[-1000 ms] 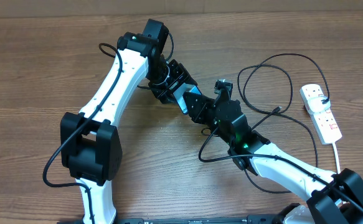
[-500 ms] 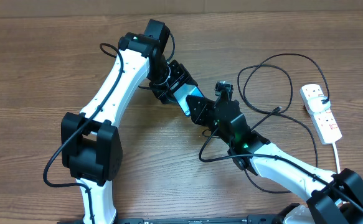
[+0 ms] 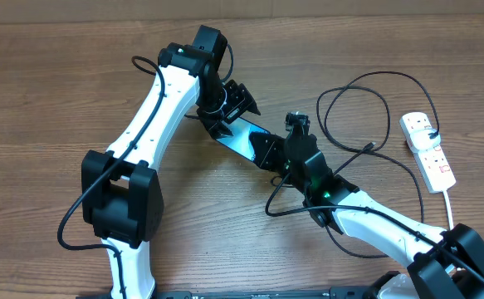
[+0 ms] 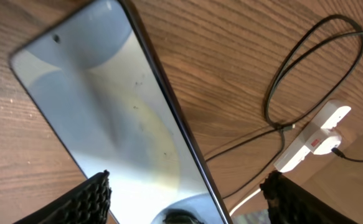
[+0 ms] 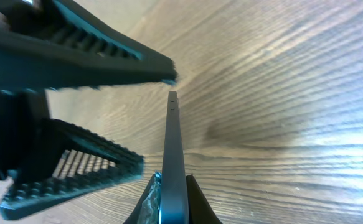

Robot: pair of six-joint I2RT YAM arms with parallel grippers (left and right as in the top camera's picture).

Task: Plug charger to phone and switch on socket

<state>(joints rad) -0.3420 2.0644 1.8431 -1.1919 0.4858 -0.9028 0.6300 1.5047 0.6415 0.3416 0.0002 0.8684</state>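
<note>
Wood table (image 3: 59, 100), phone (image 3: 242, 138) near centre btwn the two grippers. R gripper (image 3: 268, 153) is clamped on one end of the phone; its wrist cam shows the phone edge-on, pinched btwn both fingers. L gripper (image 3: 232, 101) has jaws spread wide either side of the other end, pads (image 4: 78, 200) not touching it. Charger (image 3: 366, 87) lies looped to the right, tip free on the table, apart from the phone. Socket (image 3: 428, 149) sits by the right edge.
</note>
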